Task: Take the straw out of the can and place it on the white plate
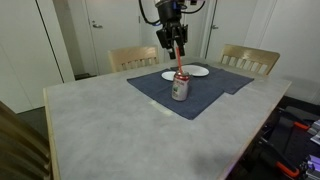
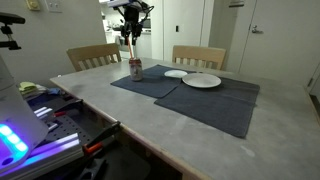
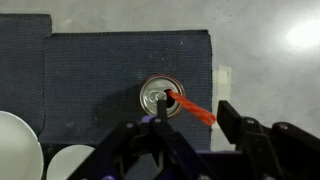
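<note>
The silvery can [image 1: 180, 88] with red markings stands upright on a dark blue placemat [image 1: 205, 98] in both exterior views [image 2: 135, 70]. The red straw [image 1: 180, 62] sticks up out of its opening, tilted in the wrist view [image 3: 190, 106]. My gripper [image 1: 176, 45] hangs right above the can [image 3: 162, 98]. Its fingers [image 3: 192, 120] are apart, with the straw's upper end between them, nearer the right finger. Two white plates [image 1: 197, 71] [image 1: 169, 74] lie just behind the can, also seen at the wrist view's lower left [image 3: 15, 140].
Two dark placemats [image 2: 215, 105] cover part of the grey table [image 1: 110, 125]. Wooden chairs [image 1: 133, 57] [image 1: 250, 58] stand at the far edge. Equipment with cables [image 2: 50, 110] sits beside the table.
</note>
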